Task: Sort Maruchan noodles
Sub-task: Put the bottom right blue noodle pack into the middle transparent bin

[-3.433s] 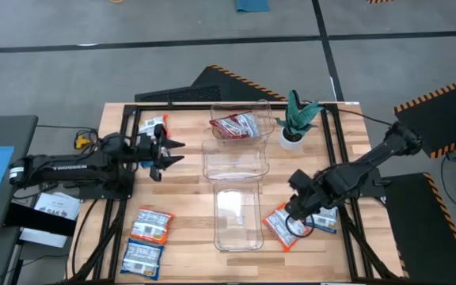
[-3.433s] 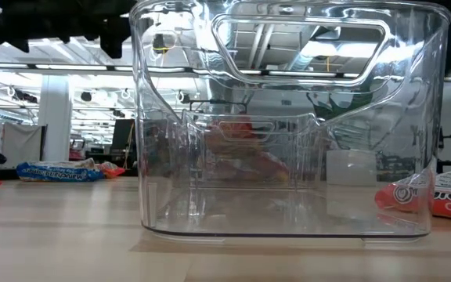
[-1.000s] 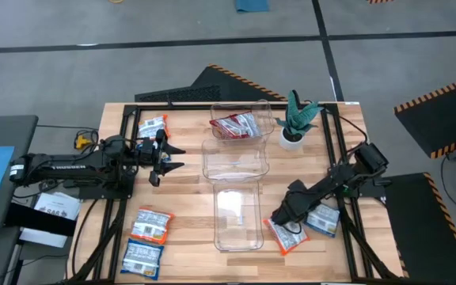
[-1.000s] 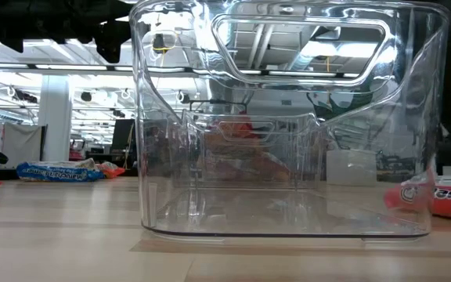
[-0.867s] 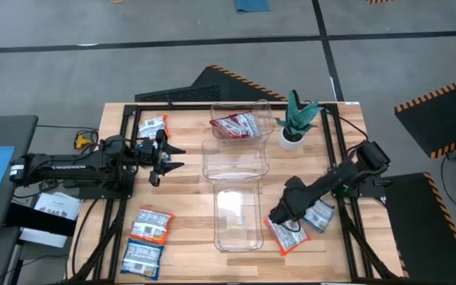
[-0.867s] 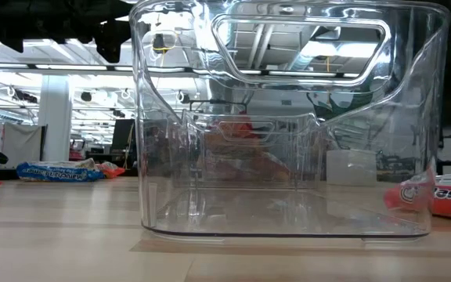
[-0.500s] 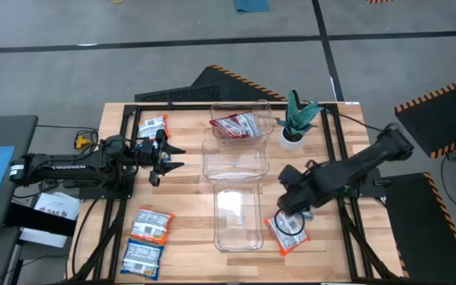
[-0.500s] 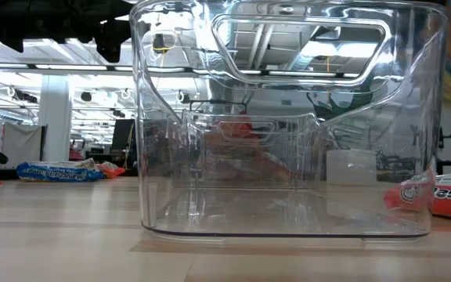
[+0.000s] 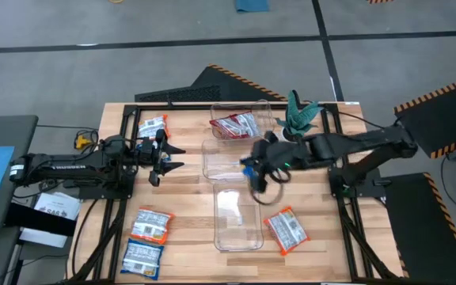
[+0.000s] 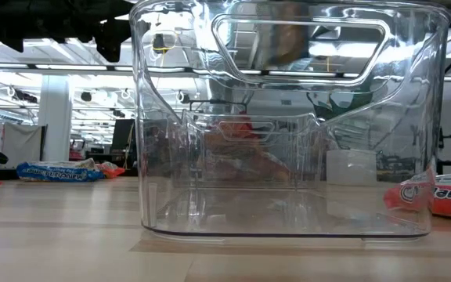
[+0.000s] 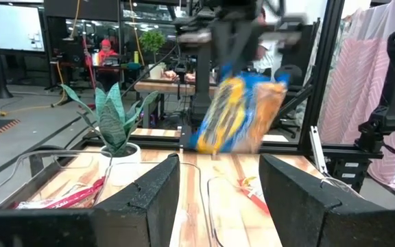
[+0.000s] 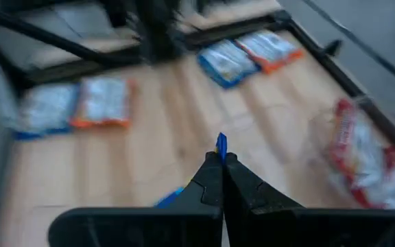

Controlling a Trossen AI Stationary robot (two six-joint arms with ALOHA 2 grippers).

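My right gripper (image 9: 257,170) is shut on a blue-and-white noodle packet (image 11: 242,113) and hangs over the right rim of the middle clear bin (image 9: 235,159). The far bin (image 9: 241,123) holds a red packet (image 9: 236,126). The near bin (image 9: 237,215) shows nothing inside it. An orange packet (image 9: 286,229) lies flat on the table to the right of the near bin. My left gripper (image 9: 169,156) waits open at the table's left side, pointing toward the bins. My right gripper pinches the packet's upper edge (image 12: 221,143) between its two fingers; a sliver of blue shows past the fingertips. The fingers slant down toward the table's left. The packet hangs below them, clear of the table and the bins.
An orange packet and a blue-and-white packet (image 9: 150,224) (image 9: 142,257) lie at the near left, and another (image 9: 153,125) lies at the far left. A potted plant (image 9: 294,123) stands just to the right of the far bin. Black frame rails run along the table's edges.
My right gripper has lifted the blue-and-white packet from beside the orange packet at the near right. It has carried the packet up and toward the table's far left, to the middle bin. The orange packet stays on the table.
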